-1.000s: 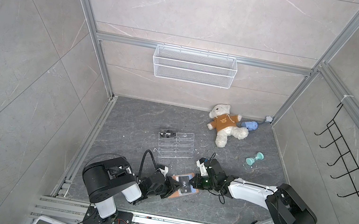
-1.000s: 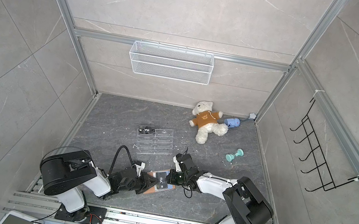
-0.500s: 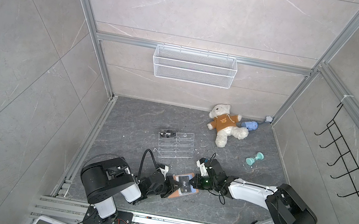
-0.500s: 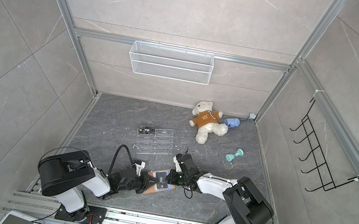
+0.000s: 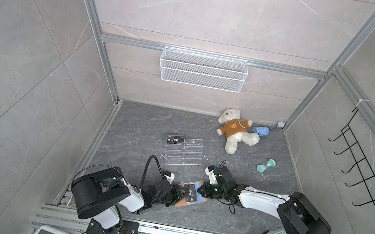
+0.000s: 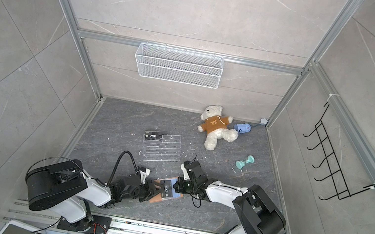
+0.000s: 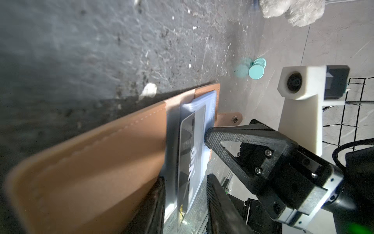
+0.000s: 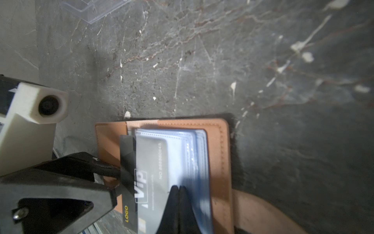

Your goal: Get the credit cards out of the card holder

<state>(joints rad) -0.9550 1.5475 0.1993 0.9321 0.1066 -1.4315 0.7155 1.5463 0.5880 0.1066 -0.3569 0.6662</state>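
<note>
Credit card (image 8: 127,162) marked "Vip", "LOGO" lies between parted jaws of left gripper (image 7: 186,177); closed right gripper (image 8: 179,189) touches card holder (image 8: 220,162).

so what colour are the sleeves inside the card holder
Pale blue, see-through sleeves; clearest in the right wrist view.

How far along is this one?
Done: one black Vip card lies at the clear acrylic rack. In hand: second black card partly out of the tan leather card holder's blue sleeve, left gripper open around it, shut right gripper pinning the sleeve. Left: pulling it free.
</note>
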